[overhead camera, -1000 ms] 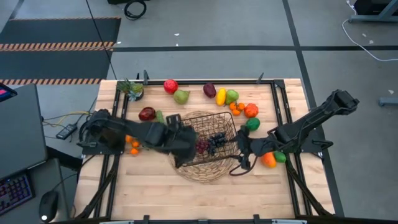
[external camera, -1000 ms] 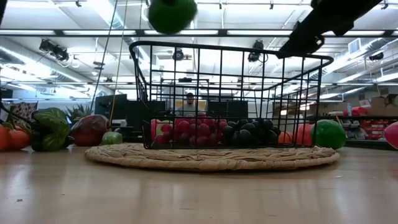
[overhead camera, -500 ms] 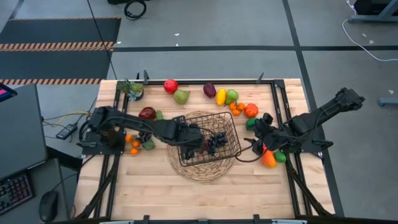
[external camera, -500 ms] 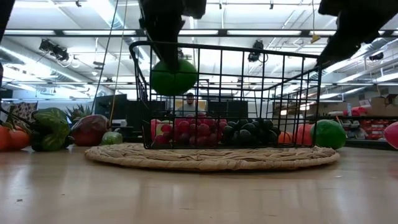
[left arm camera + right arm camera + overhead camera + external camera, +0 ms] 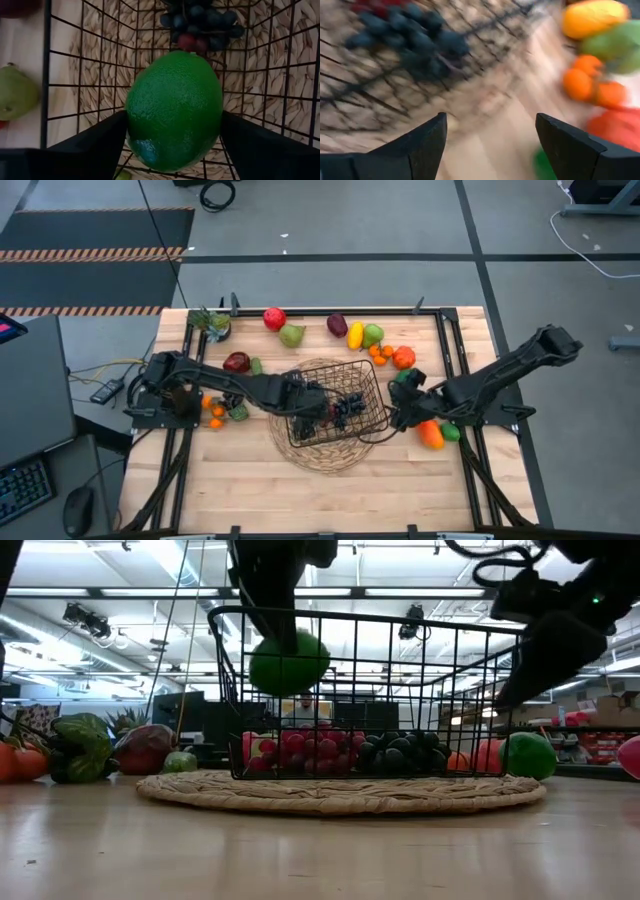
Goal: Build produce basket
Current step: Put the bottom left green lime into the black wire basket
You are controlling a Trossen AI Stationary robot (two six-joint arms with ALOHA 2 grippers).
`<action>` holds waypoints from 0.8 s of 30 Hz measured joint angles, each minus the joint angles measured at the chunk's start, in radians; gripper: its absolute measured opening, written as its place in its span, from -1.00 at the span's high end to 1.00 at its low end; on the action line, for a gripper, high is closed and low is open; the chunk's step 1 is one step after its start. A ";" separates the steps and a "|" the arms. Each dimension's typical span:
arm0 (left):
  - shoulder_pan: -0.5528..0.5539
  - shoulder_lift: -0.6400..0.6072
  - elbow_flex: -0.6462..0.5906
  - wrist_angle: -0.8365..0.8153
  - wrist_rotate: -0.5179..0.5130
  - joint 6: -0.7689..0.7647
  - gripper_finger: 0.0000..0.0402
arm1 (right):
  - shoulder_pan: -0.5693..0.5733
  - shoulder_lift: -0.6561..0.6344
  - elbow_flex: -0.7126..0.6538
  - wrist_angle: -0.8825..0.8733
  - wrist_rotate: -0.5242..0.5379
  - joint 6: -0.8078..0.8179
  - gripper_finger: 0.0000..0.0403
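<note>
One green lime [image 5: 174,110] now sits lower inside the basket [image 5: 335,412], left hand [image 5: 310,408] grasping it but loosening; right hand [image 5: 405,405] released, moved beside basket. Drop looks imminent.

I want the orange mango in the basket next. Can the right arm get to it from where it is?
Probably yes. The mango lies on bare table just beside the right claw, which is open and empty outside the basket. Only a small green fruit touches the mango's far side, so little seems to block a grab.
</note>
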 joint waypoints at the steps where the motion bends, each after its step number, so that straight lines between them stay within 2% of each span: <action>1: 0.000 0.000 0.000 0.000 0.004 0.000 -0.58 | -0.002 0.013 -0.002 0.048 -0.022 -0.020 -0.53; 6: -0.001 0.000 0.000 0.001 0.023 0.009 -0.59 | -0.003 0.068 -0.002 0.277 -0.121 -0.112 -0.54; 9: -0.007 0.000 0.000 0.000 0.023 0.041 -0.59 | -0.003 0.096 -0.002 0.356 -0.147 -0.140 -0.54; 11: -0.017 0.000 0.000 0.003 0.011 0.080 -0.59 | -0.003 0.112 -0.002 0.373 -0.148 -0.147 -0.54; 16: -0.053 0.000 -0.055 0.048 -0.156 0.213 -0.59 | -0.003 0.126 -0.002 0.378 -0.147 -0.147 -0.54; 18: -0.059 -0.001 -0.065 0.065 -0.195 0.193 -0.59 | -0.003 0.123 -0.002 0.376 -0.147 -0.142 -0.54; 24: -0.047 -0.001 -0.067 0.132 -0.204 0.142 -0.59 | -0.003 0.125 -0.002 0.377 -0.147 -0.140 -0.54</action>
